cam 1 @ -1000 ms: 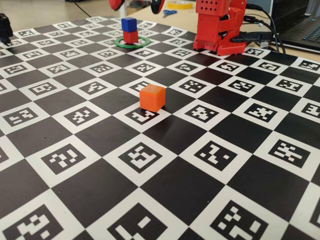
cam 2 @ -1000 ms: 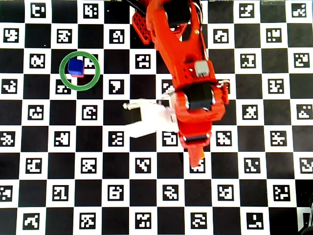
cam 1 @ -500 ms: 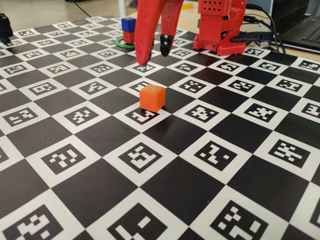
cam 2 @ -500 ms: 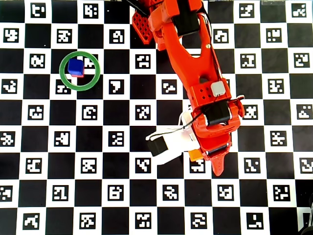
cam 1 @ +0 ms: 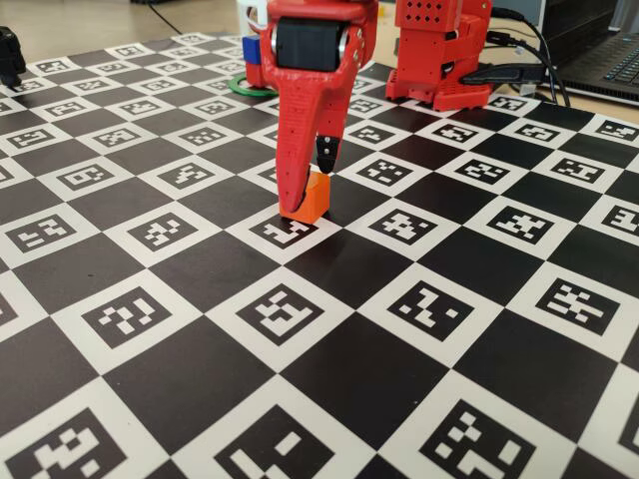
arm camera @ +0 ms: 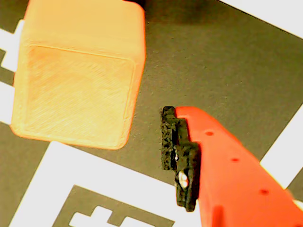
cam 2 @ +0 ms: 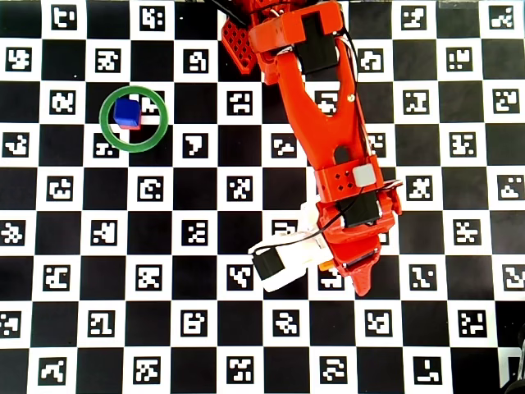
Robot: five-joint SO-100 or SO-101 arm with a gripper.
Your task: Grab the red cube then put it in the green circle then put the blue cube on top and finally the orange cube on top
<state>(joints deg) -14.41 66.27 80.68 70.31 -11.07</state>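
The orange cube (cam 1: 316, 196) rests on the checkered board between my gripper's (cam 1: 308, 188) two red fingers. The gripper is open and lowered over it. In the wrist view the orange cube (arm camera: 78, 75) fills the upper left, and the black finger pad (arm camera: 181, 158) stands clear of its right side with a dark gap between. The other finger is outside that view. From overhead, the arm hides all but a sliver of the orange cube (cam 2: 326, 264). The blue cube (cam 2: 125, 111) sits on the red cube (cam 2: 135, 125) inside the green circle (cam 2: 104, 121), far left of the gripper (cam 2: 343, 271).
The red arm base (cam 1: 439, 60) stands at the back of the board, with cables and a laptop (cam 1: 609, 60) to its right. A white camera mount (cam 2: 283, 263) sticks out left of the gripper. A black object (cam 1: 10, 55) sits at the far left edge.
The gripper has swung from high near the back down onto the orange cube, and its open fingers now straddle it. The cubes have not moved.
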